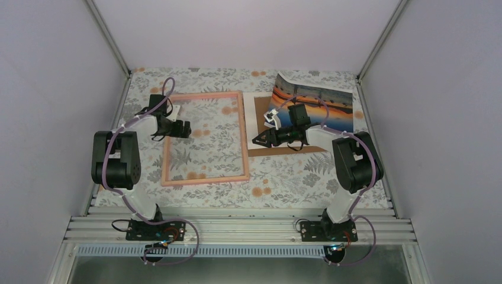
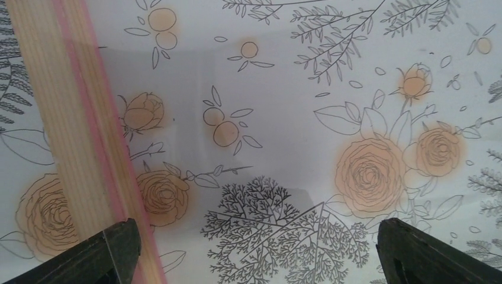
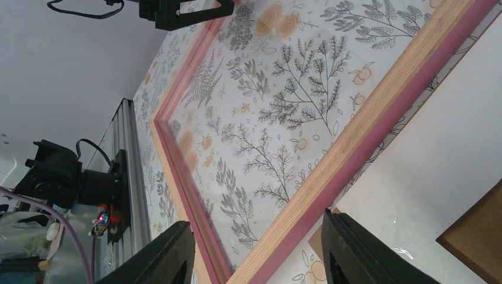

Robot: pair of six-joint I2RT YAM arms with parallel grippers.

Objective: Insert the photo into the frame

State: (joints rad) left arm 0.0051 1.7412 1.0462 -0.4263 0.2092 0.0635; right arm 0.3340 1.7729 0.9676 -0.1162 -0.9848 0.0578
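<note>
Left tool (image 2: 256, 223) stands wide apart over the left rail of the frame (image 1: 205, 94), right tool (image 3: 256, 220) half-apart, seemingly empty; next, grasp the photo (image 1: 322, 106) at the far right and carry it over.

The frame (image 1: 205, 178) is pink with a pale wood-grain edge, the photo (image 1: 324, 102) orange over blue, and the worktop (image 1: 284, 177) white with grey line-drawn foliage and orange roses.
</note>
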